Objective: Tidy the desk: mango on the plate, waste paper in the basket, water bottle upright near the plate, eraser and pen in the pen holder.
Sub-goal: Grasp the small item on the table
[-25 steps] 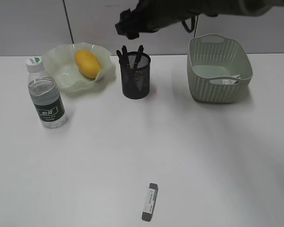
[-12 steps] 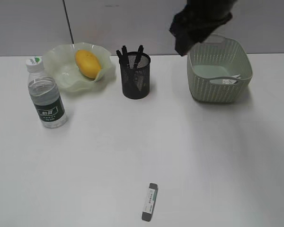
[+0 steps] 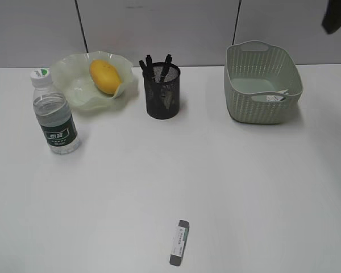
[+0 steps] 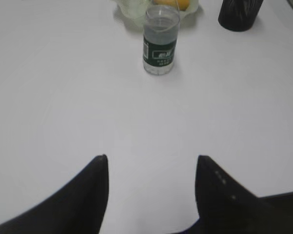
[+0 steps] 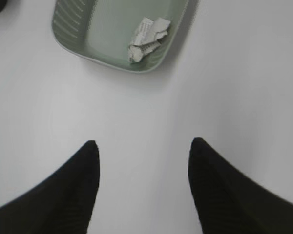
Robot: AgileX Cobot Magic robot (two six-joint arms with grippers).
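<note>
Mango (image 3: 105,76) sits on the plate (image 3: 74,91), water bottle (image 3: 55,114) stands upright just beside it, waste paper (image 5: 146,39) lies in the basket (image 3: 238,105), pens stand in the pen holder (image 3: 162,98); only the eraser (image 3: 179,243) is left, lying flat on the desk (image 3: 244,187) near the front edge, well apart from everything. Left gripper (image 4: 151,163) and right gripper (image 5: 142,148) both hang with jaws spread, empty, over bare desk. The eraser looks light, stiff and slim in its sleeve, probably grippy not slippery, so pinch it across the narrow width at mid-length.
</note>
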